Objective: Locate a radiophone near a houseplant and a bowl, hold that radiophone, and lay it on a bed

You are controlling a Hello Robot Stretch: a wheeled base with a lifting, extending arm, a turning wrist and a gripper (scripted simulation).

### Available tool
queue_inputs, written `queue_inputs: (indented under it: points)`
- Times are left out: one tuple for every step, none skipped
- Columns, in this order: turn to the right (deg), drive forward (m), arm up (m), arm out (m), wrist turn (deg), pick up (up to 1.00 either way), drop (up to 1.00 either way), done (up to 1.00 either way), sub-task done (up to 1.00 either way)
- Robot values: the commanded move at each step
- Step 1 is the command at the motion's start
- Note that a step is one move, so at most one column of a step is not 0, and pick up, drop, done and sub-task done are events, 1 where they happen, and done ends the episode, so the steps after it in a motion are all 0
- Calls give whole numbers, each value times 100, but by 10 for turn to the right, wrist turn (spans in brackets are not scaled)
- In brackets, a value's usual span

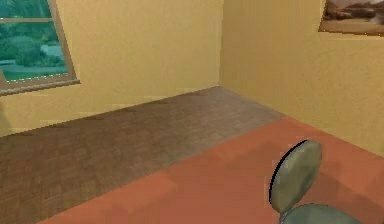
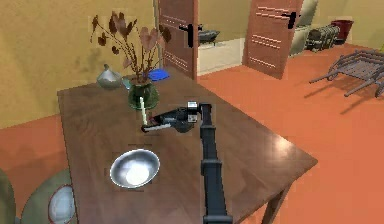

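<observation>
The step in hand, as I judge it, is the grasp of the radiophone. On the brown wooden counter [image 2: 255,140] the dark gripper [image 2: 152,124] sits at the end of the dark square arm [image 2: 208,165]. It is at about 1 o'clock from the round silver metal bowl [image 2: 134,167] and at 5 o'clock from the houseplant with reddish leaves in a green glass vase [image 2: 140,88]. A small pale upright thing [image 2: 144,104] at the foot of the vase, at 11 o'clock from the gripper, is perhaps the radiophone; it is too small to be certain. I cannot tell whether the gripper is open or closed, nor whether it grips anything.

The next move calls for a sure hold and then a straight lift, because the vase and the bowl are both near and could be knocked. After that the robot must search for a bed.

At 3 o'clock from the arm the counter's edge is near, and beyond it the orange floor [image 2: 300,100] gives room toward two brown panelled doors [image 2: 270,35]. In the forward view a grey round-backed chair [image 1: 297,175] stands at 5 o'clock; toward 12 and 9 o'clock the floor runs open to the yellow walls [image 1: 140,50].
</observation>
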Motion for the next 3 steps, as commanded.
queue_inputs:
  points:
    - [0, 0, 24, 0, 0, 0, 0, 0, 0]
    - [0, 0, 0, 0, -450, 0, 0, 0, 0]
    - [0, 0, 0, 0, -390, 0, 0, 0, 0]
